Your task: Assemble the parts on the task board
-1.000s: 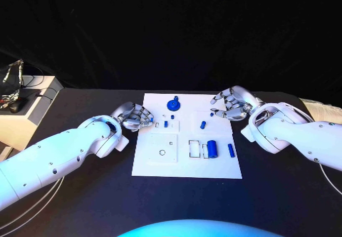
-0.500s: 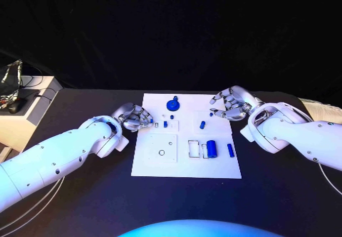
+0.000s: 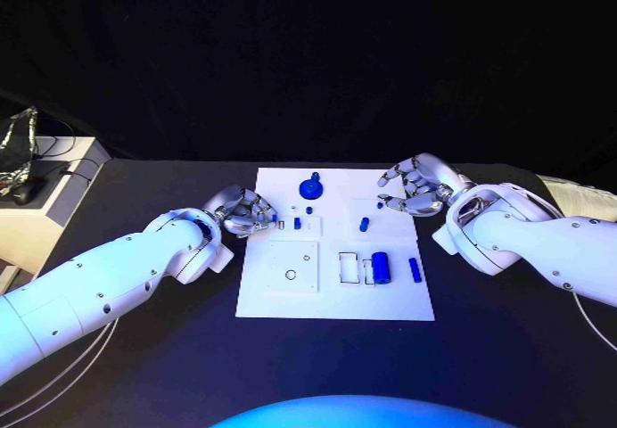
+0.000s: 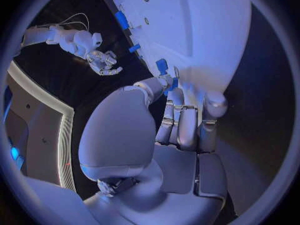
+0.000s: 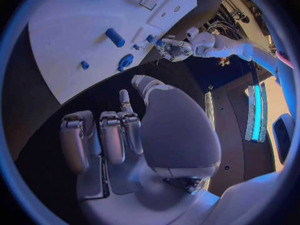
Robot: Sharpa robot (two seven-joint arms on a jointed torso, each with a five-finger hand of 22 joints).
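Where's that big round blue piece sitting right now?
In the head view, the round blue piece sits at the task board's far edge, between the two robot hands, touched by neither.

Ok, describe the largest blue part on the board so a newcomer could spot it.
Start at the white task board in the middle of the black table. At its far edge sits the round blue knob-like part, alone and broader than the slim blue cylinders nearer the robot.

I am not finding any readable text, label, brand, number or sign anywhere on the task board (image 3: 337,294) or around me.
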